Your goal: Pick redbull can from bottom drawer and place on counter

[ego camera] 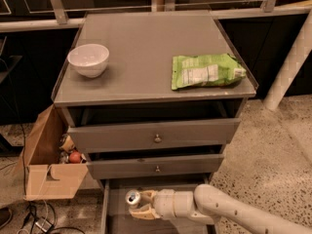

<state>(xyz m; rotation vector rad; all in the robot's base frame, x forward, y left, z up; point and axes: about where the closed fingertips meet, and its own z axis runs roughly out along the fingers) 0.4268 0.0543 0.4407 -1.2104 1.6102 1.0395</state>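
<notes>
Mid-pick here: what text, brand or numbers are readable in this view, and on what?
Green snack bag: white label print, too blurred to read.
Redbull can, in the bottom drawer at the pincer: no marking legible.
Cardboard box, white bowl: no text seen.

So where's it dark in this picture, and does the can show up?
Camera view: the counter is evenly lit, and the white bowl throws a soft shadow; the bottom drawer is dim, but the redbull can glints there, right at the claw.
</notes>
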